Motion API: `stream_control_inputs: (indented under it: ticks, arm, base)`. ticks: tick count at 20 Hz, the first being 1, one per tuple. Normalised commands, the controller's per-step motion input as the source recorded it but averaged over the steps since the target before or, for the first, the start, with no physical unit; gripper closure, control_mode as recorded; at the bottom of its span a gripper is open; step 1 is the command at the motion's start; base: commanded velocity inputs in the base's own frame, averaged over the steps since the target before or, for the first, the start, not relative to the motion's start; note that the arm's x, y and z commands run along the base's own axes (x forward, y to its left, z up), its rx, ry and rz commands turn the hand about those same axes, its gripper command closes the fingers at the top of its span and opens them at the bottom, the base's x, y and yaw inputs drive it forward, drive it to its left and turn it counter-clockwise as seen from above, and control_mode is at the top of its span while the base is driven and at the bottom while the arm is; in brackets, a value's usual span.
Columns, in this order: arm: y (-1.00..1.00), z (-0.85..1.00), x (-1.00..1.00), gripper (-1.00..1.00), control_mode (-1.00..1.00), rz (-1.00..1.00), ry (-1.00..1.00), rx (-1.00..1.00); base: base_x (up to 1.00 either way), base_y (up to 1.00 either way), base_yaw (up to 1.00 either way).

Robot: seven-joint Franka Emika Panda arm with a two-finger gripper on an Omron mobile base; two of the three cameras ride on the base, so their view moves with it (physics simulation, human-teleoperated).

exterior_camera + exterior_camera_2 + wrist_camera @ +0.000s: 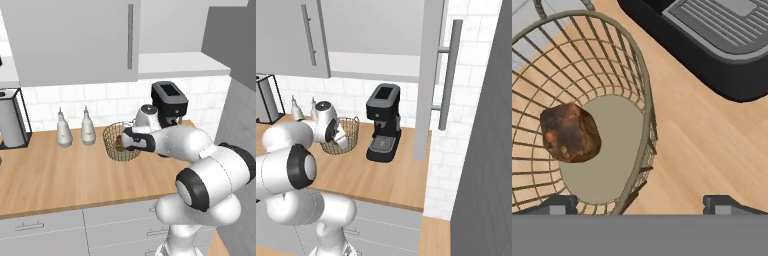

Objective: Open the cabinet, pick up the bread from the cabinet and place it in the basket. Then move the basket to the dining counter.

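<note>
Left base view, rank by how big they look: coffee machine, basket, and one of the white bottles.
1. coffee machine
2. basket, close to it and partly hidden by the arm
3. white bottle

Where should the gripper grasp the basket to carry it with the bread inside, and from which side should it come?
Probably the near rim of the basket, from above. The wall is thin wire mesh standing upright, so the open gripper can put one finger inside and one outside. The bread lies against the left side, clear of that rim.

Dark brown bread (pixel 570 132) in tan-gold wire basket (pixel 644 107); light plank-patterned wooden desk (pixel 702 145); black coffee machine (pixel 712 50) beyond the pincer.
</note>
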Motion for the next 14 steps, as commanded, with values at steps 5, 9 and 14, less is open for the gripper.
stream_control_inputs:
  ticks: [5,9,14]
  arm:
    - [0.00,-0.19,0.27,-1.00,-1.00,0.00,0.05,0.01]
    - [0.00,-0.25,0.21,-1.00,-1.00,0.00,0.05,0.03]
    - [0.01,-0.24,0.19,-1.00,-1.00,0.00,0.04,0.02]
  base:
    - [0.00,0.00,0.00]
    - [0.00,0.00,0.00]
    - [0.00,0.00,0.00]
